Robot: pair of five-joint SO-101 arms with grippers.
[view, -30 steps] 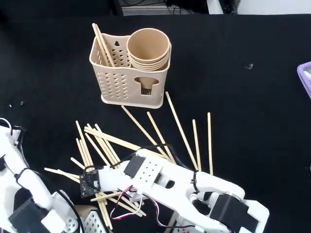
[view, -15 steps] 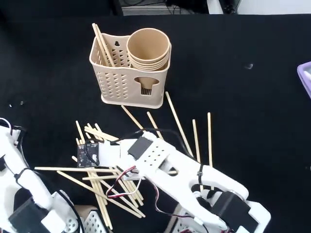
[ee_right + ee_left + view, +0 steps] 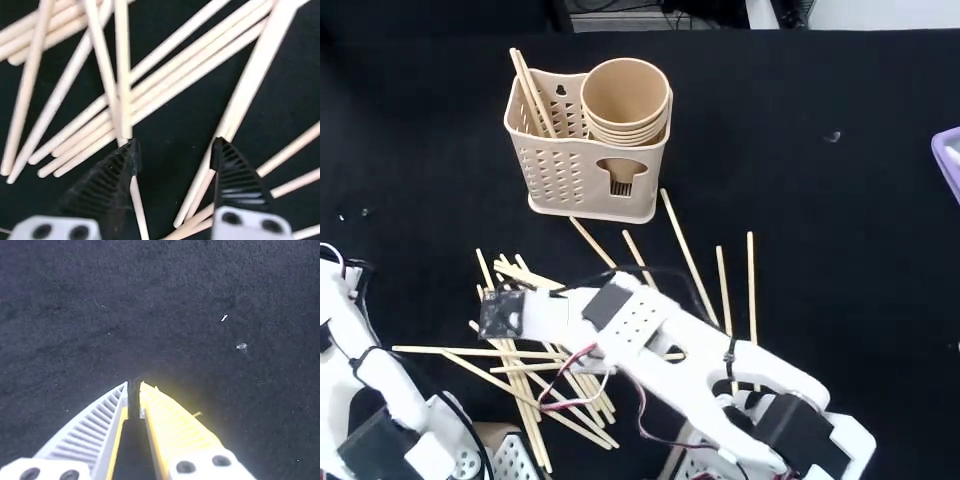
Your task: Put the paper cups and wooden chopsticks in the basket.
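High view: basket (image 3: 570, 170) upright at the far middle of the black table (image 3: 840, 260). Paper cups (image 3: 626, 98) are stacked inside one compartment. A few basket chopsticks (image 3: 532, 95) lean in the compartment beside them. Chopstick pile (image 3: 525, 400) lies crisscrossed on the table near the arms, well apart from the basket. Several loose chopsticks (image 3: 692, 262) lie singly between the basket and the near edge, off to the side of the pile. Right arm (image 3: 660, 345) stretches from the near edge across the pile, wrist end over the sticks. Left arm (image 3: 375, 400) sits folded at the near corner. Purple object (image 3: 947, 160) at the table's edge, too cut off to identify.

Left wrist view: left gripper (image 3: 134, 385) closed, tips all but touching, nothing between them. It hangs above bare table with a couple of pale specks farther out.

Right wrist view: right gripper (image 3: 175, 150) spread wide, low over the pile, nothing clamped. One tip sits at the end of a stick. The other overlaps a stick running diagonally. Bare table shows between the tips.
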